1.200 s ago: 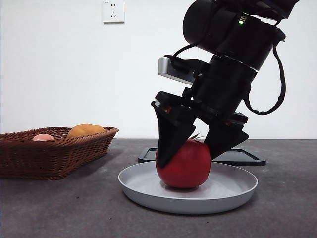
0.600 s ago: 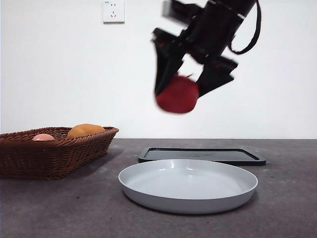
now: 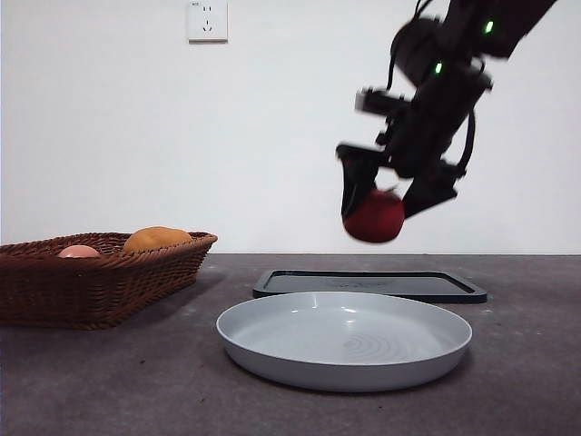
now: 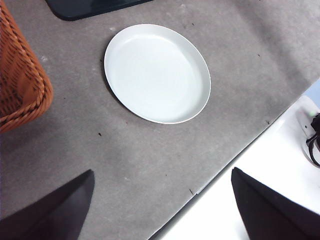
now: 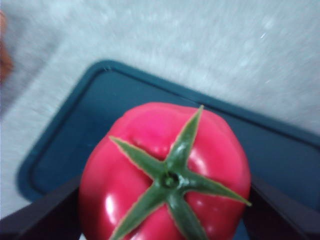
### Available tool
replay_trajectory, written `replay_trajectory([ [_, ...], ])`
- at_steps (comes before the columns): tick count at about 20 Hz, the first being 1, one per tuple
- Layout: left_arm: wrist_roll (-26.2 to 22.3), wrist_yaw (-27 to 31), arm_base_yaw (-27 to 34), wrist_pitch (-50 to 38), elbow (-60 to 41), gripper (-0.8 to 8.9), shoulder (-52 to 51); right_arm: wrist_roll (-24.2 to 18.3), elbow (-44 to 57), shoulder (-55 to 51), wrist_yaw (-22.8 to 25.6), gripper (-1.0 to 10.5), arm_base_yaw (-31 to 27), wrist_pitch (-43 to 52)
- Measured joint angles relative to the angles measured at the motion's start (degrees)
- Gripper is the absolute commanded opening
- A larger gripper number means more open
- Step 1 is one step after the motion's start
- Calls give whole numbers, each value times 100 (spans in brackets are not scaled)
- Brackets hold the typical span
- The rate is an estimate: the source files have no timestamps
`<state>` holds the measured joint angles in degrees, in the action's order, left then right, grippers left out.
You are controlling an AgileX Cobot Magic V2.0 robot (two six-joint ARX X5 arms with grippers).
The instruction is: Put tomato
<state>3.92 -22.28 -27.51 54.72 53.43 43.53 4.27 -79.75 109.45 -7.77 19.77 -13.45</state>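
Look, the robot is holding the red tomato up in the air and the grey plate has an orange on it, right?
Not quite. The grey plate has nothing on it, as the front view and left wrist view show. The orange fruit sits in the wicker basket. The rest is right: the right end effector holds the red tomato up in the air.

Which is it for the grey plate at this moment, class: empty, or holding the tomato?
Empty. The plate shows a bare inside in the front and left wrist views, while the right gripper holds the tomato in the air above the dark tray.
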Motion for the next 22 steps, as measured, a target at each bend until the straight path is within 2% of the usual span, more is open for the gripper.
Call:
replay_trajectory([
  [6, 2, 0, 0, 0, 0, 437, 0, -2, -33, 647, -7, 346, 4, 302],
  [8, 0, 0, 0, 0, 0, 437, 0, -57, -35, 664, -13, 423, 7, 297],
  [11, 0, 0, 0, 0, 0, 437, 0, -107, -37, 664, -13, 464, 13, 249],
  [13, 0, 0, 0, 0, 0, 437, 0, -109, -37, 664, -11, 585, 33, 153],
  [15, 0, 0, 0, 0, 0, 437, 0, -127, -37, 625, -11, 587, 37, 144],
  [19, 0, 0, 0, -2, 0, 437, 0, -131, -37, -299, -24, 587, 39, -120],
  [22, 0, 0, 0, -2, 0, 437, 0, -98, -37, -1132, -450, 586, 57, -1023],
])
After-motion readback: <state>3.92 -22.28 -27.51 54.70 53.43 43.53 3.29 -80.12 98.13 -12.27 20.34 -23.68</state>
